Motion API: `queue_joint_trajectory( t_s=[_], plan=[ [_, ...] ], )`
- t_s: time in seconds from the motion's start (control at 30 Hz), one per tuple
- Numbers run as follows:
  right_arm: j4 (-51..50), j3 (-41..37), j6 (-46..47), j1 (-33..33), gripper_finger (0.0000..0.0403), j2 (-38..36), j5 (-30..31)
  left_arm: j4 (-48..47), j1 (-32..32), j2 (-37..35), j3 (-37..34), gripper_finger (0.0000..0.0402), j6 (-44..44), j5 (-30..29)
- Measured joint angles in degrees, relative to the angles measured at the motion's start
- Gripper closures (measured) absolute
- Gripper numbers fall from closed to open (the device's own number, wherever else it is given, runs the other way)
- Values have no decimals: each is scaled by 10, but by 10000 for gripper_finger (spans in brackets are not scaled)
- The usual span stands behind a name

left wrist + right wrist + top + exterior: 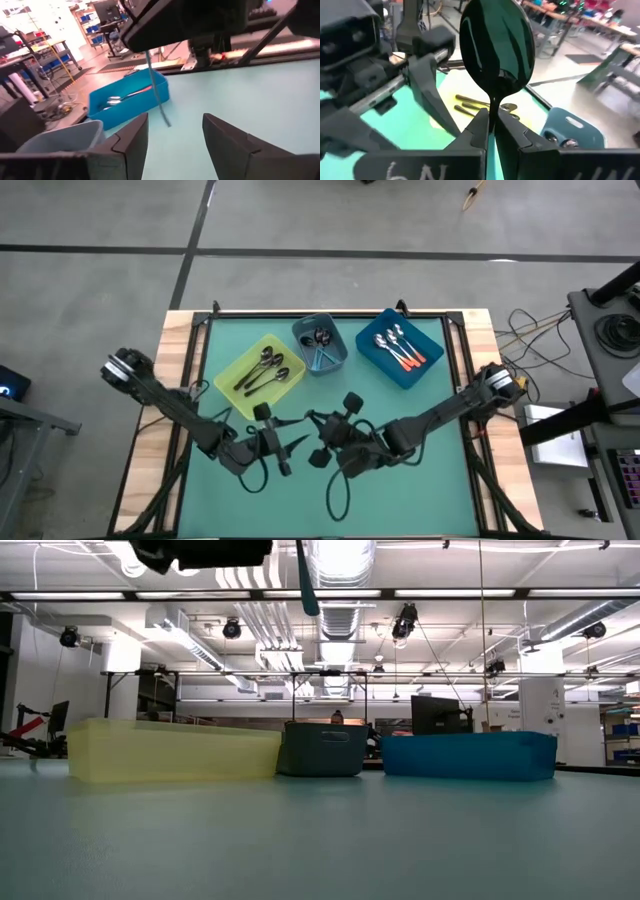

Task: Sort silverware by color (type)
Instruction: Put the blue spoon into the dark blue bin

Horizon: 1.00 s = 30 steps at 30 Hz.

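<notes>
One spoon (496,55) stands upright in the right gripper (492,131), its fingers clenched on the neck below the bowl; its thin light-blue handle (156,90) hangs down above the mat (420,480), near the middle; the left gripper (172,135) faces it with jaws released, holding nothing; three bins sit along the far side; black-handled spoons (262,370) lie in the yellow bin (228,376), blue-handled ones (320,352) in the grey bin (338,363), orange-handled ones (400,348) in the blue bin (428,370).
</notes>
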Motion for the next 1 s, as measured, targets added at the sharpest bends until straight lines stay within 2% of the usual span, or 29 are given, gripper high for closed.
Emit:
queue_joint_trajectory(
  t_s=[0.33, 0.6, 0.87, 1.0],
  plan=[
    [-40, 0, 17, -85, 392, -38, -142, -172, 5, -124, -12, 235, 13, -6],
    [-64, 0, 23, -175, 392, -57, -240, -180, 31, -203, -51, 235, 64, -20],
    [-65, 0, 31, -277, 391, -64, -315, -178, 100, -288, -78, 235, 126, -19],
    [-65, 0, 47, -336, 391, -62, -337, -178, 155, -319, -79, 235, 166, 22]
  ],
)
